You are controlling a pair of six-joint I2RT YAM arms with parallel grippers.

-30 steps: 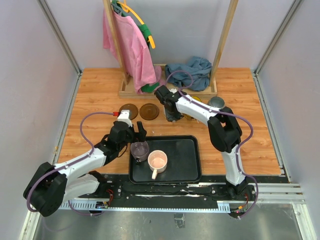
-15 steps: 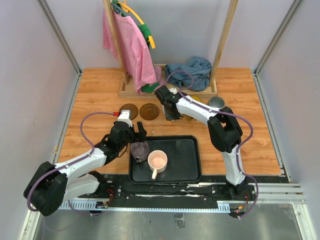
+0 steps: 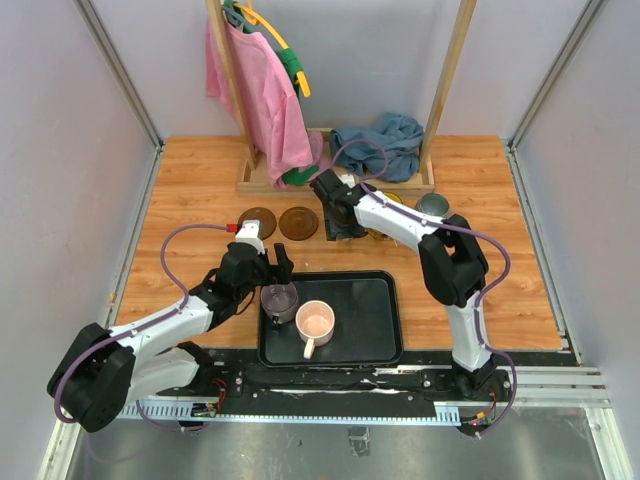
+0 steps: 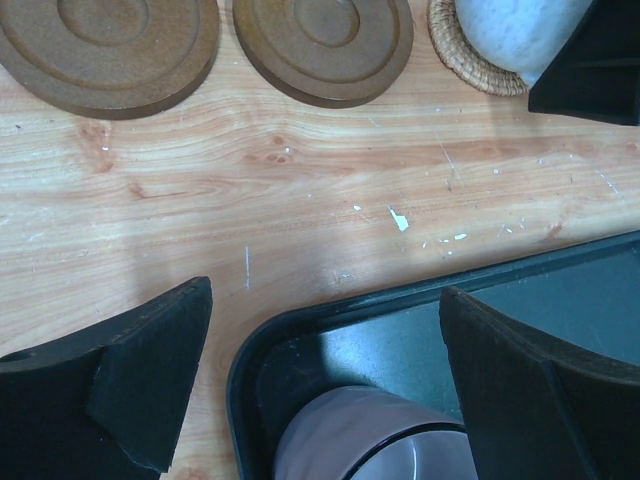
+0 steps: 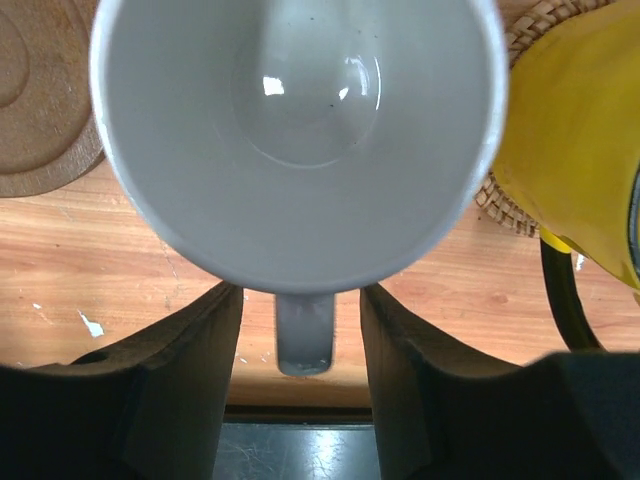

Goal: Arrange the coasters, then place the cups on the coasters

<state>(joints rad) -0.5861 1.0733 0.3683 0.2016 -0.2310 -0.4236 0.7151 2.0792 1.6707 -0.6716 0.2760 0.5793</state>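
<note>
**A:** How does the right claw [image 5: 300,300] stand?

**B:** Parted and gripping nothing. The handle [image 5: 303,340] of the white mug [image 5: 300,130] sits between its fingers with a gap on each side. A yellow mug [image 5: 570,150] on a woven coaster [image 5: 503,203] is just beside it.

**A:** And the left claw [image 4: 325,295]?

**B:** Spread wide. The purple-grey mug [image 4: 370,440] is between its fingers, in a corner of the black tray [image 4: 300,345]. Two dark coasters [image 4: 110,50] lie ahead of it.

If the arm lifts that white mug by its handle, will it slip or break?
The white mug shines with reflections, so its glaze is probably slippery. It looks like rigid ceramic, likely to chip if dropped. Held by the thin handle alone, it might tilt.
</note>
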